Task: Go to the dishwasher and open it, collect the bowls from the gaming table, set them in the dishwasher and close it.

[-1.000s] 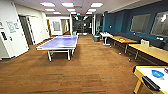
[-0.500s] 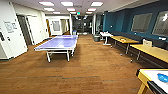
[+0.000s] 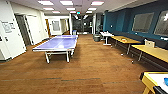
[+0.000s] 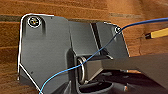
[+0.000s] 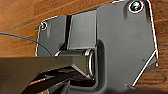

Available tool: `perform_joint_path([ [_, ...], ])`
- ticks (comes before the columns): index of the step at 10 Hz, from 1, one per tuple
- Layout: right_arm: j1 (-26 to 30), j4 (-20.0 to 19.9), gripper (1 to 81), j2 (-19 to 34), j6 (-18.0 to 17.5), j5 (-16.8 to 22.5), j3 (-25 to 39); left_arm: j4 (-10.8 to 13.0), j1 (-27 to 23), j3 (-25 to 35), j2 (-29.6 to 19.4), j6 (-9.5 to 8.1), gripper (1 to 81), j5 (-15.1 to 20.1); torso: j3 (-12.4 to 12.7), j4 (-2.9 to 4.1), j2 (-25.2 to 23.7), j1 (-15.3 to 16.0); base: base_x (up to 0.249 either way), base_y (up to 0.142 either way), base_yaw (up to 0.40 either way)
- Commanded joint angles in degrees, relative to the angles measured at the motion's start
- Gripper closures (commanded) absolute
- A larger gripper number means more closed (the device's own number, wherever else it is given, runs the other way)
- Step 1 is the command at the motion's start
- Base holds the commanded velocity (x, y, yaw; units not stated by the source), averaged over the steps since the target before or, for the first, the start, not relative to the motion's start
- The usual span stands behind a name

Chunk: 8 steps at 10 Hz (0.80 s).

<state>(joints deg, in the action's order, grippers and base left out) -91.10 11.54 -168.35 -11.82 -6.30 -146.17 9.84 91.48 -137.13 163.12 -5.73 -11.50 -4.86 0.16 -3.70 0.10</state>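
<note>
Robot looks mid-drive through the games room; bowls not collected yet as far as anyone can judge. The head view catches a corner of the gaming table (image 3: 153, 80), its counter carrying something blue (image 3: 166, 81), maybe a bowl; wrist views mostly give the dark gripper plate, wooden floor (image 4: 62, 8) behind; can't tell either hand's state.

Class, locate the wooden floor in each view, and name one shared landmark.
Head view: wooden floor covers the lower half, under the blue table.
Left wrist view: floor behind the dark plate.
Right wrist view: floor behind the dark plate.
Shared landmark: a dark seam across the boards.
</note>
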Motion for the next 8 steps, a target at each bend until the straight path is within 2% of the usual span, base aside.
perform_joint_path([
  [1, 2.37, -0.29, 1.0, 0.10, 0.14, 2.61, 0.54, 0.71, -2.05, 0.64, -0.78, 0.46, 1.0, 2.62, 0.00, 0.00, 0.00, 0.00, 0.187, 0.000, 0.000],
  [8, 2.28, -0.29, 1.0, 0.01, 0.14, 2.61, 0.54, 0.71, -2.13, 0.64, -0.78, 0.54, 1.0, 2.62, -0.02, 0.00, 0.00, 0.04, 0.187, 0.000, 0.000],
])
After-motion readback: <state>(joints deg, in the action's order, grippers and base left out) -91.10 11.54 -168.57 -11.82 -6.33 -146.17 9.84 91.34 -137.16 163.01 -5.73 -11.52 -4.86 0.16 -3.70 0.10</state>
